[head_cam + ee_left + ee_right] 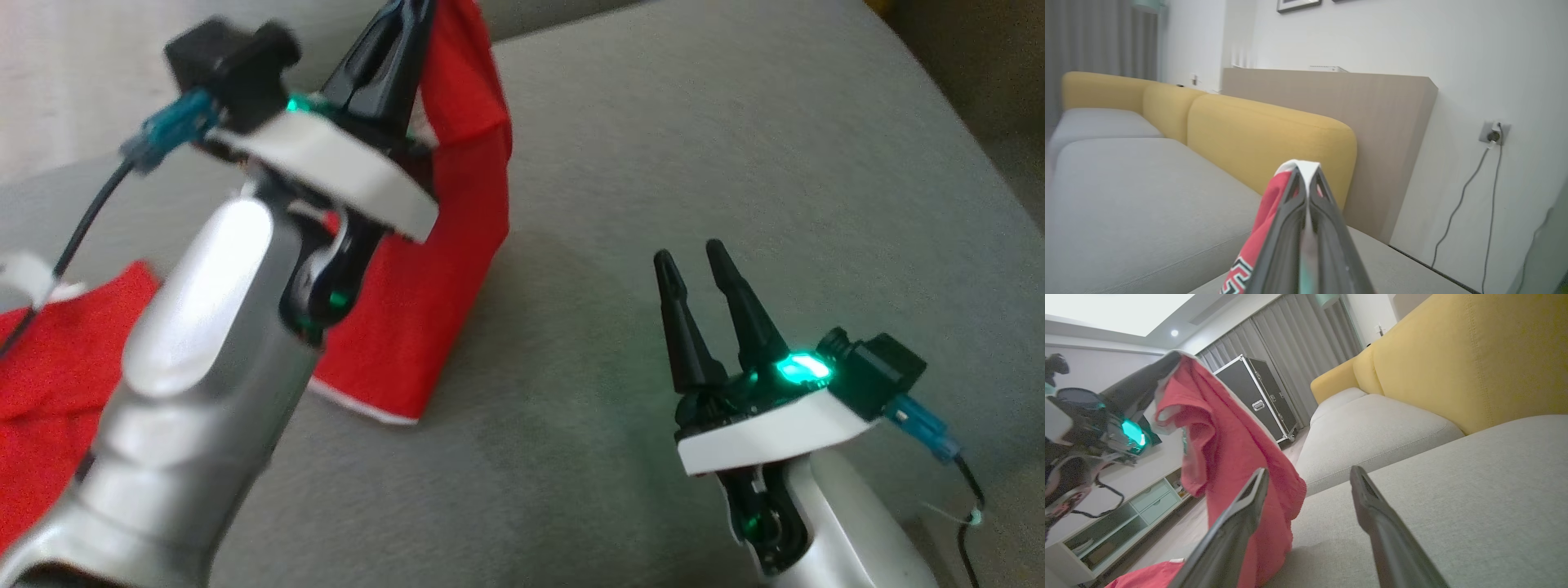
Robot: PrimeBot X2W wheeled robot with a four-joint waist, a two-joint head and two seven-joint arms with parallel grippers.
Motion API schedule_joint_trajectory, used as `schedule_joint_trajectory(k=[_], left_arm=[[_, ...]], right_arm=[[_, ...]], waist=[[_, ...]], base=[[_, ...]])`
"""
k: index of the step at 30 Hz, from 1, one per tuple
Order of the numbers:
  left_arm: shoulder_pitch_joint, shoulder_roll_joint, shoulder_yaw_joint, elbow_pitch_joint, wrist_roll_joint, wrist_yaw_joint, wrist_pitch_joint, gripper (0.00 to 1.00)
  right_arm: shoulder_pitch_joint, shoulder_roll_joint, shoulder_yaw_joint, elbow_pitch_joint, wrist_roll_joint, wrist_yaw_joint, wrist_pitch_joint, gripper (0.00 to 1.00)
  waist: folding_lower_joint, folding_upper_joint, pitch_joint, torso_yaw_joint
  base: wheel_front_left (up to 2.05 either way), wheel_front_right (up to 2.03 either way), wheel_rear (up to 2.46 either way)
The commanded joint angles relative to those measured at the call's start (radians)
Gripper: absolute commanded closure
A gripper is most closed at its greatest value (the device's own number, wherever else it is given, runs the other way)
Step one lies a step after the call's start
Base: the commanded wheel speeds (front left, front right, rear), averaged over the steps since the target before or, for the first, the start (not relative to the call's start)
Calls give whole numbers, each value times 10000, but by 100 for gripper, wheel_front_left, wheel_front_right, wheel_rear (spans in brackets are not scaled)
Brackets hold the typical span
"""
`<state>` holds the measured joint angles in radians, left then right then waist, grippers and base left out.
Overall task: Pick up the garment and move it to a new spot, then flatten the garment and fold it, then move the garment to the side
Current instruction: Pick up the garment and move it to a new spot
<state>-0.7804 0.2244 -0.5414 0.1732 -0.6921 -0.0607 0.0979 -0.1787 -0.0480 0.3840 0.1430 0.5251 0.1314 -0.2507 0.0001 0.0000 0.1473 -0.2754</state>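
**Head view:** The robot's left gripper (406, 28), raised at upper left, clamps its two dark fingers on a red fabric garment (445, 269) with a white hem. The garment hangs from the tips in a draped fold down toward the grey upholstered sofa seat (694, 147). More of the red cloth lies on the seat at lower left, beside the silver forearm (188, 367). At lower right, the right gripper (691, 253) has its fingers parted with nothing between them. It sits over bare cushion, well apart from the cloth.

**Left wrist view:** The two fingers press together on the garment's white edge. Red fabric and a black-and-white printed patch fall away below to the left. Behind them are the sofa's mustard-yellow backrest (1265, 134), a beige panel (1388, 118) and a wall socket with two cables (1493, 132).

**Right wrist view:** This gripper's own fingers are spread wide and empty above the grey seat. To their left the garment hangs in folds from the left gripper's clenched tips. Beyond stand a black flight case with metal edging (1257, 396), grey curtains (1298, 347) and a low white cabinet (1106, 531).
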Motion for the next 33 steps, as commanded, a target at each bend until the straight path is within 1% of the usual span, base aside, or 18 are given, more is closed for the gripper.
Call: schedule_joint_trajectory(k=[1,6,7,8,9,12,15,19,23,27,31,33], left_arm=[[-763,142,307,-213,141,27,39,100],[-1805,-281,89,959,363,-33,69,100],[-2003,-376,44,1233,436,-49,-15,86],[-2179,-491,5,1499,484,-80,-133,15],[-2334,-616,-17,1766,497,-115,-262,0],[-2738,-858,-48,2463,598,-235,-839,0],[-2912,-999,-7,3043,585,-314,-1376,0],[-2896,-825,-219,3511,674,-489,-1786,0],[-2691,-401,-216,3644,663,-572,-2232,0],[-2051,228,-143,3588,734,-574,-2741,0],[-804,788,-36,3344,801,-388,-3181,0],[44,1025,17,3160,827,-220,-3339,0]], right_arm=[[-403,-22,245,-406,93,-7,-111,0],[-686,-22,421,-615,490,-7,-111,0],[-721,-22,434,-650,547,-7,-111,0],[-751,-22,440,-678,596,-7,-111,0],[-773,-22,431,-700,635,-7,-111,0],[-796,-22,370,-729,685,-7,-111,0],[-760,-22,230,-710,634,-7,-111,0],[-708,-22,-6,-637,439,-7,-111,0],[-643,-22,-312,-567,163,-7,-111,0],[-510,-22,-646,-487,-189,-7,-111,0],[-269,-22,-941,-344,-669,-7,-111,0],[-119,-22,-1026,-262,-913,-7,-111,0]], waist=[[-1,0,561,-801],[-1,0,1013,-1637],[-1,0,1085,-1744],[-1,0,1144,-1827],[-1,0,1188,-1884],[-1,0,1246,-1917],[-1,0,1210,-1739],[-1,0,1030,-1222],[-1,0,756,-536],[-1,0,357,212],[-1,0,-117,958],[-1,0,-348,1308]], base=[[0,0,0],[0,0,0],[0,0,0],[0,0,0],[0,0,0],[0,0,0],[0,0,0],[0,0,0],[0,0,0],[0,0,0],[0,0,0],[0,0,0]])
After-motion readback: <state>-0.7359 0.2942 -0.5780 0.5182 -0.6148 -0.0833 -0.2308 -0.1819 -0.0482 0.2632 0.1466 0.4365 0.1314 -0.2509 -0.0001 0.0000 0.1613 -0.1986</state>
